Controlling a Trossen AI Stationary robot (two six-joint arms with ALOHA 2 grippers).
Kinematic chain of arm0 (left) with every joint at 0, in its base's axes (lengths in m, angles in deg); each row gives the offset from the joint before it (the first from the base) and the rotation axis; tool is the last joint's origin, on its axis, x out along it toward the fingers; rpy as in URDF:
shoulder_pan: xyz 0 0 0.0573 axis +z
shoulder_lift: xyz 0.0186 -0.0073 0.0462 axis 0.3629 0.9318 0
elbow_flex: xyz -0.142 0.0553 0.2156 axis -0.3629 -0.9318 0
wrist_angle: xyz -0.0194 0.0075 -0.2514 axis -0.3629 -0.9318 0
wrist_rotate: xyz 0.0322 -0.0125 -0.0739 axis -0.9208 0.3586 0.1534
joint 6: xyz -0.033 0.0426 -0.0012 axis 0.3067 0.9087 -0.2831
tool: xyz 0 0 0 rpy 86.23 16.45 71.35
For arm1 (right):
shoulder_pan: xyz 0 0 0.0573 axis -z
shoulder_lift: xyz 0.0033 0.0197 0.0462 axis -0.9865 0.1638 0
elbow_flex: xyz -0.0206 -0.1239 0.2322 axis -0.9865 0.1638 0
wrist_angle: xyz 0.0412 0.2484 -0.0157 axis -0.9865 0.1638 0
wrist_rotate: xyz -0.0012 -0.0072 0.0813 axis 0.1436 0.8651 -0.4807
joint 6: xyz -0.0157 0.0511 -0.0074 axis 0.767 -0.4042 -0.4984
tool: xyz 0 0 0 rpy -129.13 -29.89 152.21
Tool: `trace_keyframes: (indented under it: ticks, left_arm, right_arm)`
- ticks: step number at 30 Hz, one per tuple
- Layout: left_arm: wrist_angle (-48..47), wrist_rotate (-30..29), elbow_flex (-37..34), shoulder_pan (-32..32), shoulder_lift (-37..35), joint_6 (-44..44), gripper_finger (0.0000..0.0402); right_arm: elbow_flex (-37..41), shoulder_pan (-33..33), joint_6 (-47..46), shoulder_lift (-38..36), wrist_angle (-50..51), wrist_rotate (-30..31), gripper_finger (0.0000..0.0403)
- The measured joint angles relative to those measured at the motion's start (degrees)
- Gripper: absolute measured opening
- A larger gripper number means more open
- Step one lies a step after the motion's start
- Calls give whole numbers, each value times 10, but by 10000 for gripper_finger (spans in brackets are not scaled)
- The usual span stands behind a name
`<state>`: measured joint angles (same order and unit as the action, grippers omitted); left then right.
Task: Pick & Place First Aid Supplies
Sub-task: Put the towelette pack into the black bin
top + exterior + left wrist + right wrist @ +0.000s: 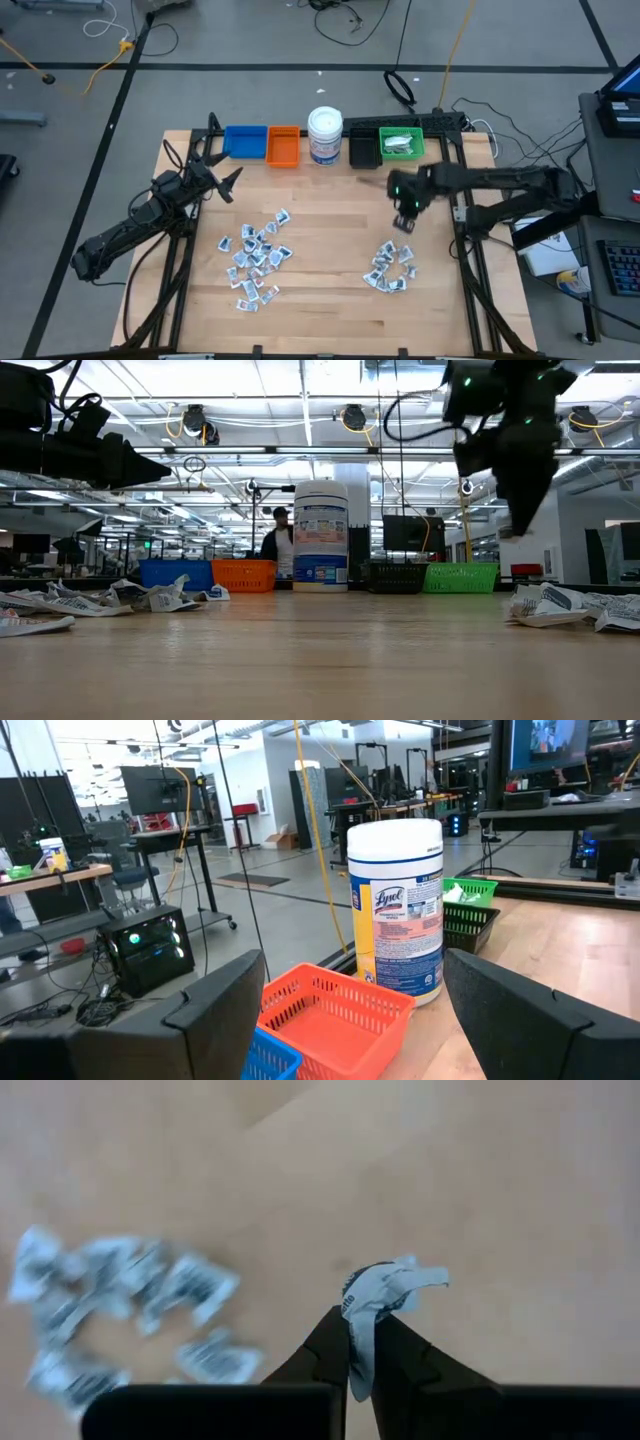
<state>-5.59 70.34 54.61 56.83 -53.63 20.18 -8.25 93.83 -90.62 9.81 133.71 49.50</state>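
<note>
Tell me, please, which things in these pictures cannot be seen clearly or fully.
- Packet in the right gripper: its print is unreadable in the right wrist view, blurred and crumpled.
- Pile of packets, right wrist view: blurred, so uncountable.
- Green bin, high view: contents too small to count.
- Black bin, low view: its wall hides the inside.

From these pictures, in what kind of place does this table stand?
Probably a robotics lab or open workshop. Behind the wooden table the low view shows a ceiling with exposed pipes and many workbenches; the left wrist view shows monitors, and loose cables lie on the floor.
</note>
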Motion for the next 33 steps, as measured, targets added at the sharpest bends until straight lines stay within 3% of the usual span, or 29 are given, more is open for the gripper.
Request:
trace_keyframes:
  ticks: [6,12,24,33]
  left_arm:
    - [0,0,0,0,0,0,310]
    - [0,0,0,0,0,0,310]
    - [0,0,0,0,0,0,310]
    - [0,0,0,0,0,0,310]
  right_arm:
    - [0,144,71,0,0,1,13]
    - [-15,226,105,35,7,-2,12]
    - [-212,288,151,248,-16,-2,8]
    - [-340,307,193,353,-51,-4,8]
